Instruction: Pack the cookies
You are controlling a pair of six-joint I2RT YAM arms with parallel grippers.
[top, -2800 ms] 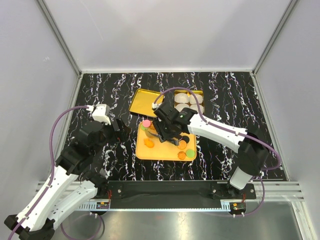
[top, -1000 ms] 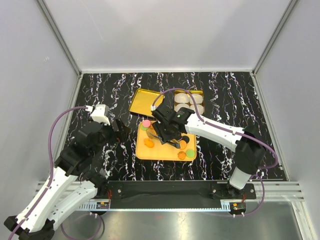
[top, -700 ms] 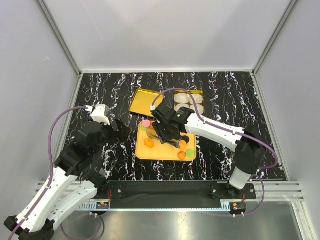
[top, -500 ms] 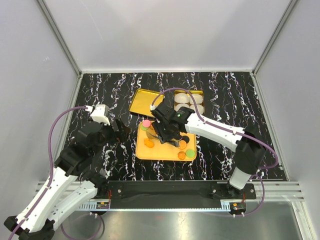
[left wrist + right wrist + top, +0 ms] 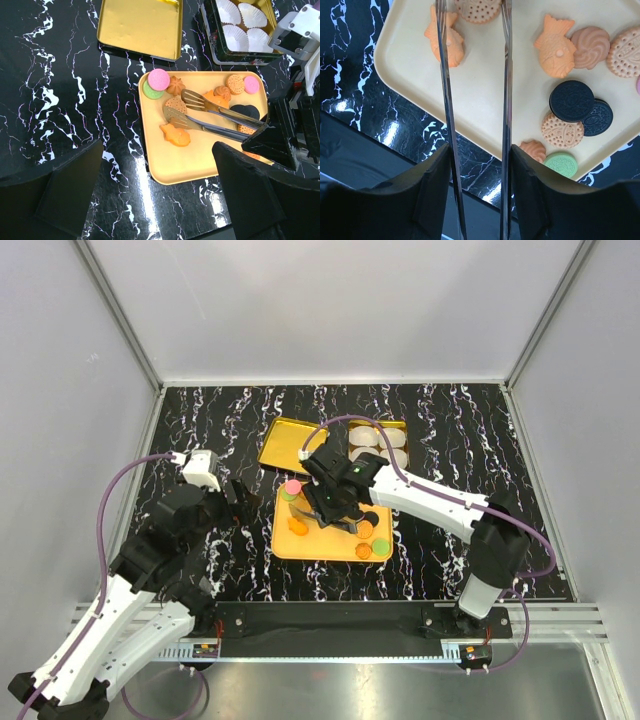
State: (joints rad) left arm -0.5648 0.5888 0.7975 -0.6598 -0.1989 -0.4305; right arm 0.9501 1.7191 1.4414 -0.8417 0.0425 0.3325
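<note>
Several cookies lie on the yellow-orange tray (image 5: 322, 546): a pink (image 5: 159, 79) and a green disc (image 5: 151, 91), an orange fish shape (image 5: 175, 135), black discs (image 5: 571, 100) and others. My right gripper (image 5: 336, 512) is shut on metal tongs (image 5: 210, 117), seen between its fingers in the right wrist view (image 5: 475, 190). The open tong arms (image 5: 506, 100) straddle a round dotted orange cookie (image 5: 477, 10). My left gripper (image 5: 157, 195) is open and empty, above the table by the tray's far-left corner.
A dark tin (image 5: 378, 445) holding white pleated paper cups (image 5: 240, 30) stands behind the tray. Its gold lid (image 5: 290, 445) lies to the tin's left. White enclosure walls surround the black marbled table (image 5: 200, 420).
My right gripper with the tongs has shifted slightly toward the tray's far-left part. The left arm has barely moved.
</note>
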